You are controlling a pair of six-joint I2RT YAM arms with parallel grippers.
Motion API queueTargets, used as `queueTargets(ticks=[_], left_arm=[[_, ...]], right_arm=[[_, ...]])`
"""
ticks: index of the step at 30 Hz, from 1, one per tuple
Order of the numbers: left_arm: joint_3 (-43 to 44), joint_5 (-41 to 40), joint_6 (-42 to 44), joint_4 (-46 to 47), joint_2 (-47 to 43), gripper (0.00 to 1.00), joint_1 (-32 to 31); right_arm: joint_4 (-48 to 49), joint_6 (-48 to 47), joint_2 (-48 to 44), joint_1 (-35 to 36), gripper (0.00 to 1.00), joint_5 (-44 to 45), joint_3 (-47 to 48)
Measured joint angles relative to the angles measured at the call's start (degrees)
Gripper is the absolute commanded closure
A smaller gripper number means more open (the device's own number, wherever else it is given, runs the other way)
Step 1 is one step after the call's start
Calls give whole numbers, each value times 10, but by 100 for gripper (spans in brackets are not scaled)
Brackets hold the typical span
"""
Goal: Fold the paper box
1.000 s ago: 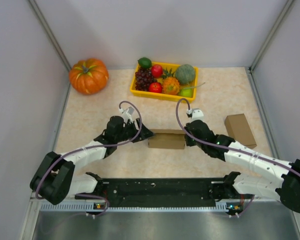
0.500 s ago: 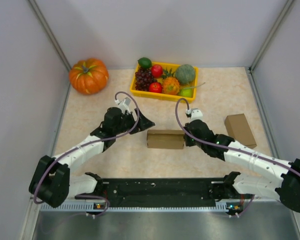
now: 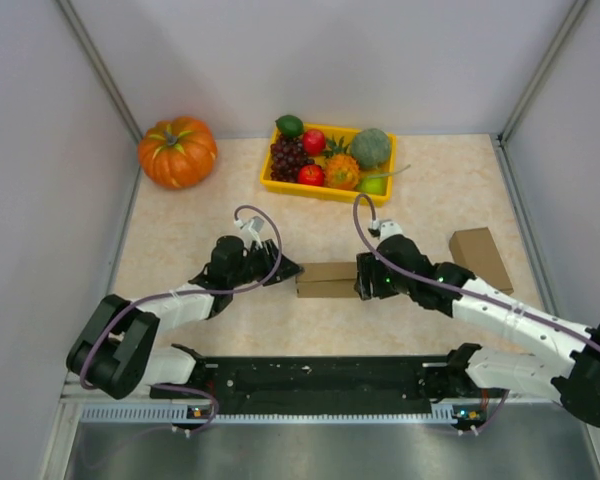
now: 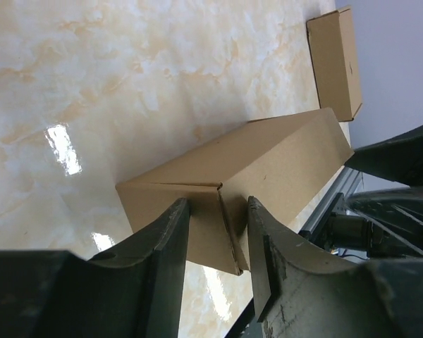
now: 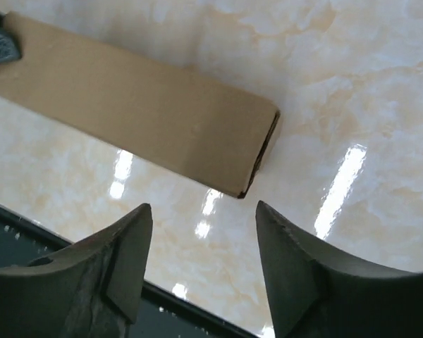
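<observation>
Top external: paper box (image 3: 330,279) mid-table, long axis 9-to-3 o'clock. Left gripper (image 3: 286,270) at its 9 o'clock end, right gripper (image 3: 364,282) at 3 o'clock end. Left wrist: fingers (image 4: 170,232) part open, flap edge in gap, not pinched. Right wrist alone shows 3 o'clock end closed by its flap, with a thin dark slit along the edge; fingers (image 5: 130,239) wide apart, holding nothing. Risk: uneven push from 2 ends skews box or crushes an end.
</observation>
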Motion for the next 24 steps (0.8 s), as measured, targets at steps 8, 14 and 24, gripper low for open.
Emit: queueTargets(ticks=[8,14,24], left_arm=[[-2,4,5,31,12,61,-2],[-5,4,9,34,12,61,-2],[-38,-4,27,75,-6,54,0]], right_arm=[[-51,20,-64,-181,32,-239,38],[83,35,15,-242,58,-375,-22],[273,50,-11,-288,71,-427,-160]])
